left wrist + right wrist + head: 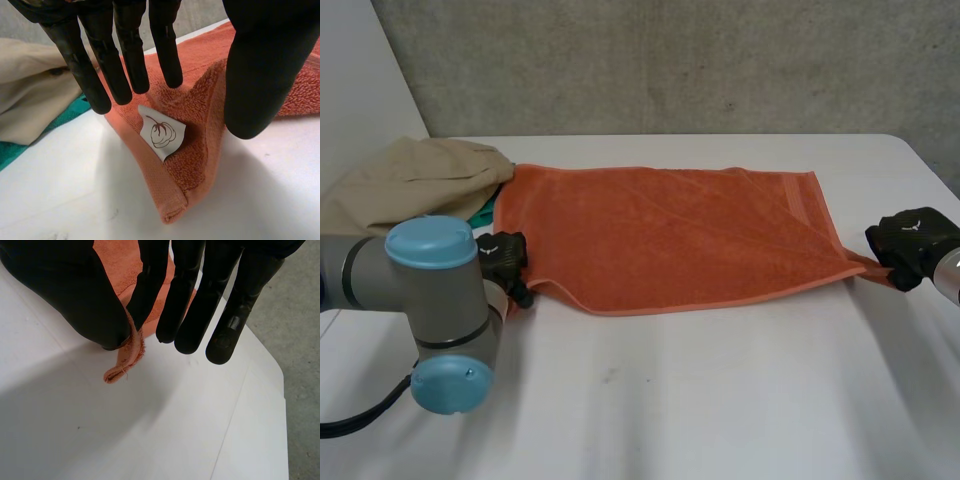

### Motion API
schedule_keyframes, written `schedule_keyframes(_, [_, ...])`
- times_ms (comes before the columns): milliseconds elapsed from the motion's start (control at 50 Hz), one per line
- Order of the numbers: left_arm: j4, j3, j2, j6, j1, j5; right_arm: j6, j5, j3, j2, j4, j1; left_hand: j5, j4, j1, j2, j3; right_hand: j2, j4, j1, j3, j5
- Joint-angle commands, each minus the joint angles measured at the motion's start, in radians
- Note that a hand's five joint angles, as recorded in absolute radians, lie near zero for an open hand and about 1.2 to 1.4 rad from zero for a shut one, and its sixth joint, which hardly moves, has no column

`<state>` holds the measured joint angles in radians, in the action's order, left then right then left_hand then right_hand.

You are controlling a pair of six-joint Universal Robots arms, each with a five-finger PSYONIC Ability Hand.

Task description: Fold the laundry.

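An orange towel (680, 235) lies spread flat across the white table (720, 400). My left hand (502, 255) hovers at its near left corner. In the left wrist view the fingers (125, 55) are straight and stand apart from the thumb, and the folded towel corner (190, 165) with a white label (161, 131) lies between them, not gripped. My right hand (912, 245) is at the towel's near right corner. There the thumb (75, 285) and a finger pinch the corner's tip (125, 352), pulled out into a point.
A beige garment (415, 180) is heaped at the back left, touching the towel's left edge, with a teal cloth (485, 210) under it. The table's right edge (260, 370) runs just beyond my right hand, with grey floor past it.
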<state>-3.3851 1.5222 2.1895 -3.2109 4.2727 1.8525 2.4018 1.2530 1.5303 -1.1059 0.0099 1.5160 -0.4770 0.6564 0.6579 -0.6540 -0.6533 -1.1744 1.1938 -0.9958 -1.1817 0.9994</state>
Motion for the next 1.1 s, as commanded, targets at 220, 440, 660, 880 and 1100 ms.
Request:
schedule_keyframes(220, [-0.036, 0.117, -0.137, -0.165, 0.022, -0.01, -0.079, -0.012, 0.013, -0.048, 0.125, 0.0, -0.745, 0.74, 0.738, -0.742, -0.743, -0.222, 0.202, -0.4, -0.215, 0.222])
schedule_keyframes(440, [0.149, 0.364, -0.434, -0.685, -0.019, -0.032, -0.343, -0.012, -0.012, -0.161, 0.471, -0.121, -0.745, 0.74, 0.738, -0.742, -0.743, -0.222, 0.202, -0.4, -0.215, 0.222])
schedule_keyframes(660, [0.463, 0.426, -0.51, -0.765, -0.114, -0.087, -0.56, -0.03, 0.013, -0.244, 0.693, -0.209, -0.745, 0.74, 0.738, -0.742, -0.743, -0.222, 0.202, -0.4, -0.215, 0.222])
schedule_keyframes(880, [0.159, 0.133, -0.242, -0.713, -0.033, -0.104, -0.328, -0.014, -0.148, -0.051, 0.429, -0.028, -0.745, 0.74, 0.738, -0.742, -0.743, -0.222, 0.202, -0.4, -0.215, 0.222])
schedule_keyframes(1100, [0.026, -0.155, 0.047, -0.724, -0.025, -0.088, -0.259, 0.161, -0.447, 0.208, 0.164, 0.108, -0.745, 0.74, 0.738, -0.742, -0.743, -0.222, 0.202, -0.4, -0.215, 0.222])
